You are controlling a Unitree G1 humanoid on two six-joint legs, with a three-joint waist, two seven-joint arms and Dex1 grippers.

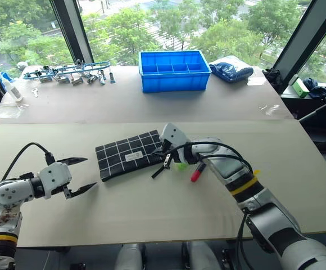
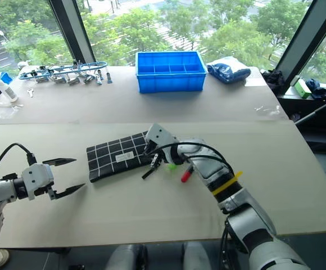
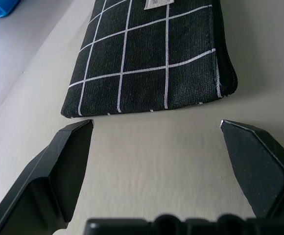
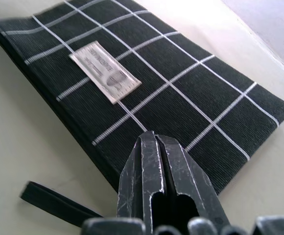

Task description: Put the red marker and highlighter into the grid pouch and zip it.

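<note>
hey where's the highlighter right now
In the left eye view the highlighter lies on the near table just right of the grid pouch, beside the red marker, partly hidden under the right claw.

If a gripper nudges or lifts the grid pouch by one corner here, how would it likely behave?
The grid pouch looks like woven fabric lying flat, so it would probably sag rather than stay stiff. It looks thin, so likely light and apt to slide on the smooth table. Its strap lies loose and may trail.
</note>
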